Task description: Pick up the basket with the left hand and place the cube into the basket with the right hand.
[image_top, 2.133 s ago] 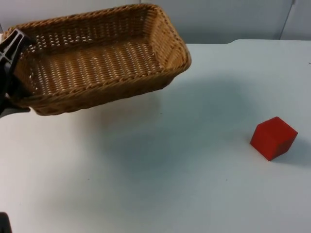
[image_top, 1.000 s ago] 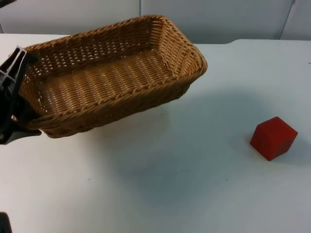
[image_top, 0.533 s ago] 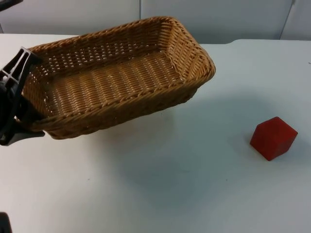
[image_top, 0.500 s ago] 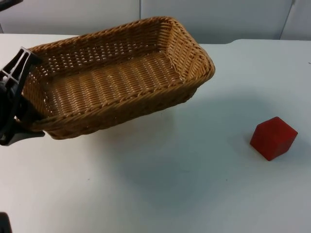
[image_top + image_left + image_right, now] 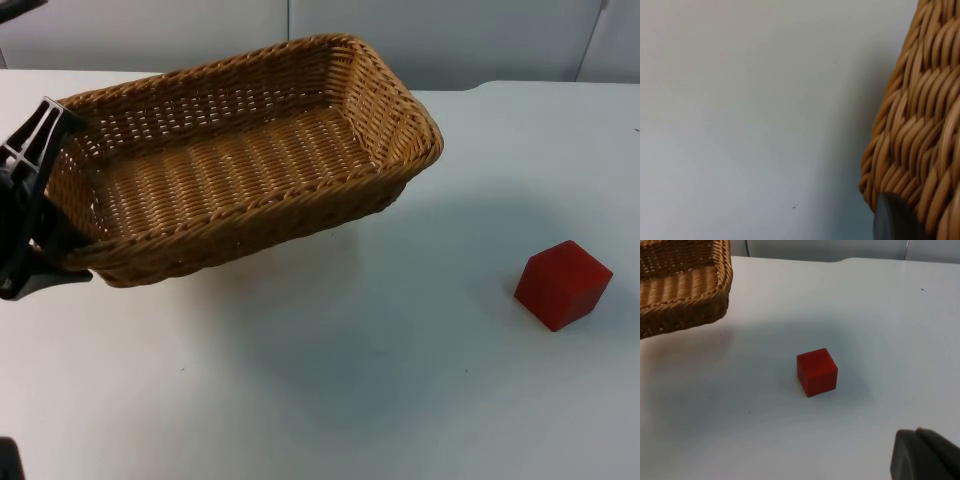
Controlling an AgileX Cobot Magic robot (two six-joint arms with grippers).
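A brown wicker basket (image 5: 240, 165) hangs tilted above the white table (image 5: 330, 400), casting a shadow beneath it. My left gripper (image 5: 42, 200) is shut on the basket's left short wall, one finger inside the wall and one outside it. In the left wrist view the basket's weave (image 5: 920, 125) sits right against a black fingertip (image 5: 895, 220). The red cube (image 5: 562, 284) rests on the table to the right, well apart from the basket. In the right wrist view the cube (image 5: 816, 371) lies ahead of my right gripper (image 5: 925, 460), which waits at a distance from it.
The grey partition wall (image 5: 450, 40) closes the table's far edge behind the basket. Bare white table lies between the basket and the cube and along the front.
The basket moved right and toward the front with my left gripper, then held still over the last half second. The cube has not moved.
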